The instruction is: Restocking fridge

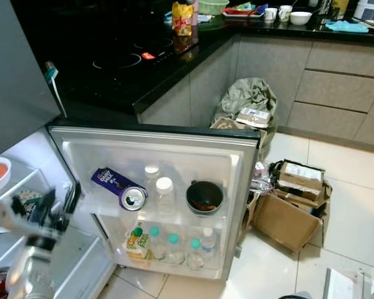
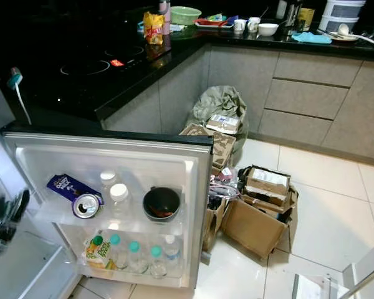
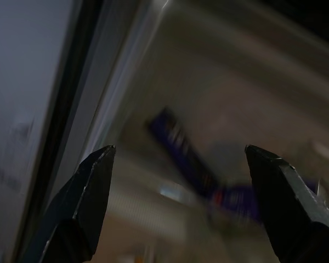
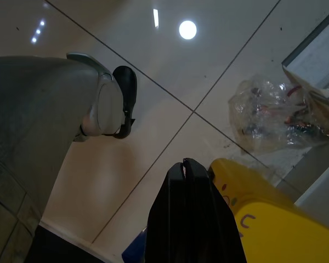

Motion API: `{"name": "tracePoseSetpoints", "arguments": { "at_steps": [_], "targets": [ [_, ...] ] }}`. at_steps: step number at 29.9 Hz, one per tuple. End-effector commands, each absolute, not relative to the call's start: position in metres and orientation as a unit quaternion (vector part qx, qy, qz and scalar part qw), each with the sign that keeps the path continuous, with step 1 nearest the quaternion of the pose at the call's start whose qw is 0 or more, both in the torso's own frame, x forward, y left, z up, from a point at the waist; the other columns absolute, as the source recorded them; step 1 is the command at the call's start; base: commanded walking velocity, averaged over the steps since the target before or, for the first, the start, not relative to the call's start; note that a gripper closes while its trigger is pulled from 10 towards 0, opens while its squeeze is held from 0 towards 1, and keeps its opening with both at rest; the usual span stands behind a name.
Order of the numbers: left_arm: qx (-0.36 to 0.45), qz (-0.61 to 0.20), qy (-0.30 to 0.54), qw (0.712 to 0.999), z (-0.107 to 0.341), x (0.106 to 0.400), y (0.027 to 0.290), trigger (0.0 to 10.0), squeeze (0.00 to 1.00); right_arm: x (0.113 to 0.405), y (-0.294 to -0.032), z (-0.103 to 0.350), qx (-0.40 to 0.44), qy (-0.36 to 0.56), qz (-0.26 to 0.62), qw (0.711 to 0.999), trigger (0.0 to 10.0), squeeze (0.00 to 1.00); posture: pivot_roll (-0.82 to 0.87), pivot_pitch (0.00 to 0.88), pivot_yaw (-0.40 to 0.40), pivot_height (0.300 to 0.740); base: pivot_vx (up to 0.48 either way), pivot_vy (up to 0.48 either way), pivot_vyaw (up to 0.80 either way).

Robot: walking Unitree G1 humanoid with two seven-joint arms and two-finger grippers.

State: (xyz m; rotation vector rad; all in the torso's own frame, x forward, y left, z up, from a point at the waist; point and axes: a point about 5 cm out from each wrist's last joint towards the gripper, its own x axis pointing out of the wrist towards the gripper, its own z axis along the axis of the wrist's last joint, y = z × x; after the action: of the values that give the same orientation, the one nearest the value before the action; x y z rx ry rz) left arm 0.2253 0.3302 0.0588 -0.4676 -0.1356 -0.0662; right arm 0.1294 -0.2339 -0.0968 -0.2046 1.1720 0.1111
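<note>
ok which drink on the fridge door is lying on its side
The silver can on the upper door shelf, its top facing out beside the purple carton. The white-capped bottles and teal-capped ones below stand upright.

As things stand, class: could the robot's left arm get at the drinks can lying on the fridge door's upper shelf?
Probably yes. The left pincer is open just beside the door shelf, and nothing stands between it and the can, which lies at the shelf's near end beside the purple packet.

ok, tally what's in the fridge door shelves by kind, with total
Upper shelf:
Purple chocolate bar: 1
Soda can: 1
White-capped bottles: 2
Black bowl: 1
Lower shelf:
Juice carton: 1
Small bottles: 4 (3 teal caps, 1 pale)
Total: 10
</note>
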Motion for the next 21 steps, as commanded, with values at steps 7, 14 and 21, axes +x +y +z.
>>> {"name": "tracePoseSetpoints", "arguments": {
  "at_steps": [7, 14, 21],
  "targets": [
    [-0.376, -0.074, 0.056, 0.922, -0.015, 0.162, 0.29, 10.0, 0.0, 0.128, -0.233, -0.097, -0.088, 0.553, 0.047, 0.827, 10.0, 0.0, -0.11, 0.0, 0.011, 0.74, 0.0, 0.0, 0.0],
    [-0.378, 0.02, 0.19, 0.906, -0.056, 0.131, 0.273, 10.0, 0.0, 0.128, -0.234, -0.097, -0.095, 0.556, 0.048, 0.825, 10.0, 0.0, -0.11, 0.0, 0.01, 0.74, 0.0, 0.0, 0.0],
    [-0.346, 0.123, 0.362, 0.857, -0.095, 0.085, 0.241, 10.0, 0.0, 0.128, -0.236, -0.097, -0.105, 0.558, 0.048, 0.822, 10.0, 0.0, -0.11, 0.0, 0.0, 0.74, 0.0, 0.0, 0.0]
  ]
}}
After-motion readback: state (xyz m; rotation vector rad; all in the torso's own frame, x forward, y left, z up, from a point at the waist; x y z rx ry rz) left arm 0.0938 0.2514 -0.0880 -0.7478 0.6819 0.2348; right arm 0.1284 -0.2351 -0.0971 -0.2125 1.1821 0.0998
